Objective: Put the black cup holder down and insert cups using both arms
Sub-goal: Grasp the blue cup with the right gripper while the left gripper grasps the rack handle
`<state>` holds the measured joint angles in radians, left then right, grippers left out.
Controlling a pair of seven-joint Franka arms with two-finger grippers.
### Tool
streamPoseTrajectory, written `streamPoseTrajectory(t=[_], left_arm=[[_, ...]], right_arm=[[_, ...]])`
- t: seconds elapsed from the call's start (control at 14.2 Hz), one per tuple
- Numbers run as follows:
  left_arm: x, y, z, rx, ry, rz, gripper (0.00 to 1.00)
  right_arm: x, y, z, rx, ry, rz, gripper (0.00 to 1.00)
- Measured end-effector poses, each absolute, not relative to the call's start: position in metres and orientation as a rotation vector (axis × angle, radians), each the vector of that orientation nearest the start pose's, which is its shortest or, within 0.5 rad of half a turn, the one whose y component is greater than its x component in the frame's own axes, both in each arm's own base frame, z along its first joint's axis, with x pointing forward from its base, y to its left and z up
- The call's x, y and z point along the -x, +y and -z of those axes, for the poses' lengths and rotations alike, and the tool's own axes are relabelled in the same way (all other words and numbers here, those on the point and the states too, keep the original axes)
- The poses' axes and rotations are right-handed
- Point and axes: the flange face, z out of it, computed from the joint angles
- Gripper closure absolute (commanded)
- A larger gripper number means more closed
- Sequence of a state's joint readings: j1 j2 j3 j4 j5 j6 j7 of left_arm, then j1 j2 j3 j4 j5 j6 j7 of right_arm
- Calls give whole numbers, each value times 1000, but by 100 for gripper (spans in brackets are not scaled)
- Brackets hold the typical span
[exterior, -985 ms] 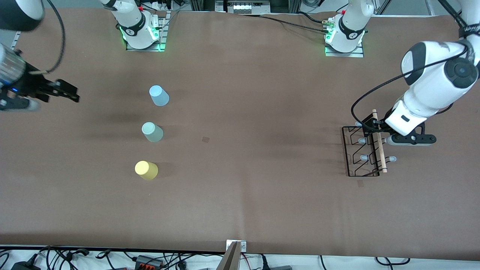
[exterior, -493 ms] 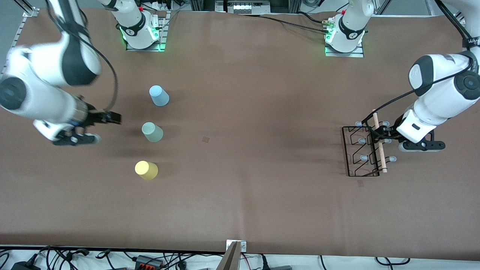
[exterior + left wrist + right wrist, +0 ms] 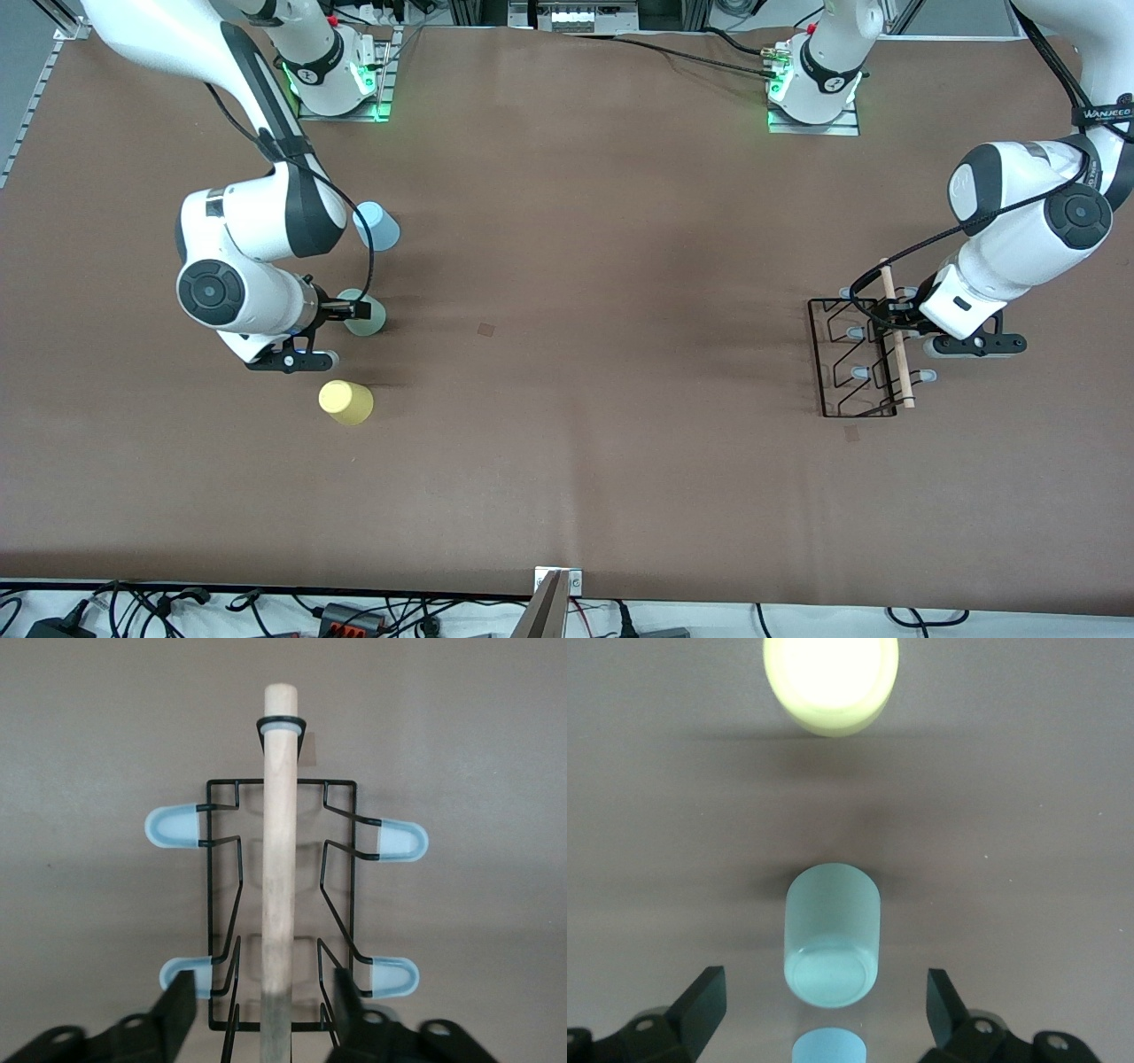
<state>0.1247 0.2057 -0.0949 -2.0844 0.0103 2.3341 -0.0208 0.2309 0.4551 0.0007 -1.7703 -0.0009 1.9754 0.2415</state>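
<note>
Two pickups are in hand: the left gripper (image 3: 261,1010) sits low over the black cup holder (image 3: 864,359), which stands upright at the left arm's end of the table, its fingers spread either side of the wooden handle (image 3: 278,868) and not yet pinching it. The right gripper (image 3: 824,1001) hangs wide open over the mint green cup (image 3: 832,935), which stands between the light blue cup (image 3: 376,226) and the yellow cup (image 3: 345,401). Each next needs to close squarely before lifting.
</note>
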Motion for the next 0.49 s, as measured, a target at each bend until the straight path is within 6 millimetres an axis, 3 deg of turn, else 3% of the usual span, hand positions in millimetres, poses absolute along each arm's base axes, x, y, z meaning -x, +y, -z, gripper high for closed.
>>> streamPoseTrajectory(t=[0.28, 0.49], left_arm=[[-580, 18, -331, 3152, -77, 67, 75], [-580, 16, -330, 3152, -73, 64, 97]], right_arm=[[-600, 137, -263, 3152, 75, -383, 0], [-597, 139, -258, 3117, 118, -386, 0]])
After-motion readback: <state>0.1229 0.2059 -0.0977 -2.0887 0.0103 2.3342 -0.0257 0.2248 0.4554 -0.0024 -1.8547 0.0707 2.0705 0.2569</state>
